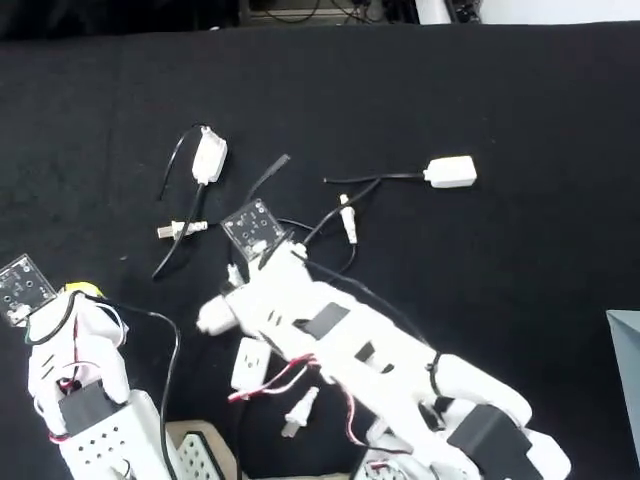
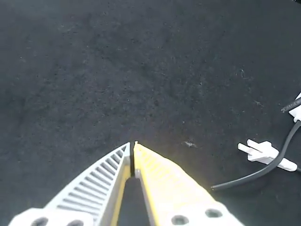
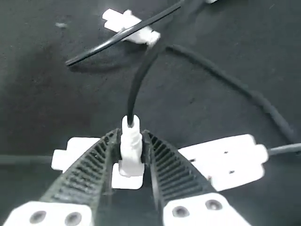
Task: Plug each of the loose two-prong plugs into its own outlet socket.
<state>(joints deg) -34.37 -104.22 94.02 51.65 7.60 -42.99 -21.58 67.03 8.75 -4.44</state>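
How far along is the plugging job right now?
Done: nothing visibly seated yet. In hand: the right pincer grips a plug directly over a white socket. Left: a loose plug and another loose plug lie unplugged.

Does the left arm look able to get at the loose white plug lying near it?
Probably yes: bare cloth lies between the shut left gripper and the plug, and nothing stands there. A black cord lies across the plug, which may hamper the grasp.
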